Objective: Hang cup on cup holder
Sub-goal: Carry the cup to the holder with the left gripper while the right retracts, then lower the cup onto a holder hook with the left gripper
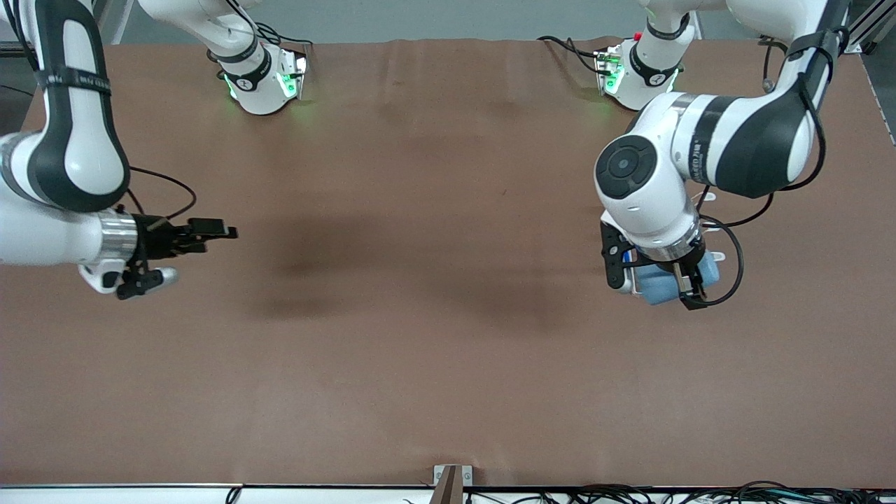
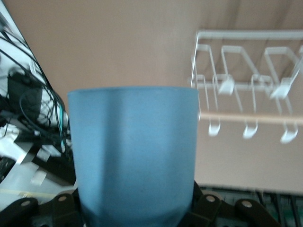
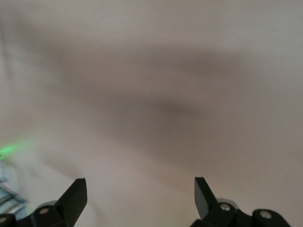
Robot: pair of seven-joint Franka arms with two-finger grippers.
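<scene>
Left end effector [image 1: 668,283] grasping cup [image 1: 658,283] over table [image 1: 434,350] at left arm's end; cup holder [image 2: 246,90] near. Right end effector [image 1: 203,238] released, moving over right arm's end.

brown tabletop [image 1: 434,350], cables [image 1: 630,494] along edge, perhaps

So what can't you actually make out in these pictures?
- The cup holder: the left wrist view shows it blurred and cut off by the picture's edge; the front view shows only parts of it, the left arm covering the rest.
- The cup: mostly hidden under the left gripper in the front view; its bottom is cut off in the left wrist view.
- The right gripper: only the tips of its open jaws show in its wrist view.
</scene>
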